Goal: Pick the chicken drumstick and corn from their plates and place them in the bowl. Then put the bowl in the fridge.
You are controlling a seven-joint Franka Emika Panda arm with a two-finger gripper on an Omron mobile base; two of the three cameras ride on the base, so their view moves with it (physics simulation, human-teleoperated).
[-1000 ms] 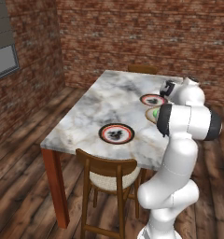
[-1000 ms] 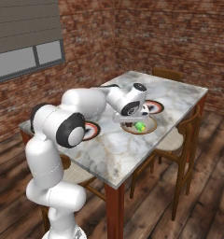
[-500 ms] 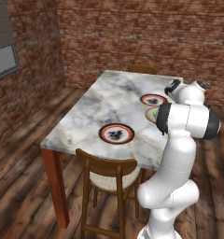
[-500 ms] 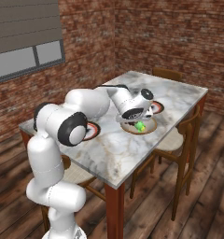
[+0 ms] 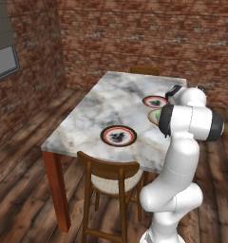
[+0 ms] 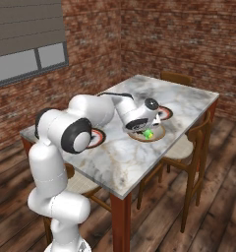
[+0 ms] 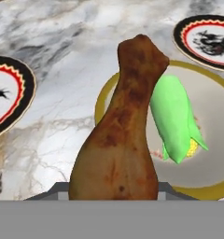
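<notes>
Rendered home dining corner. Evidence: red brick walls (image 5: 135,33) on two sides, dark wood plank floor (image 5: 21,175), grey-framed window (image 6: 29,59) with a blind. Marble-top dining table on red-brown legs, set for a meal: wooden chairs (image 5: 111,182) at its 6 and 12 o'clock ends in the left base view, ringed plates (image 5: 118,136) and food on top.

The left base view looks forward and down from behind the arm onto the marble table (image 5: 97,109), with the arm at lower right. The right base view looks across the same table (image 6: 189,98) from the other side, showing both plates and the bowl (image 6: 157,134). The hand view sits close above the bowl (image 7: 205,163).
</notes>
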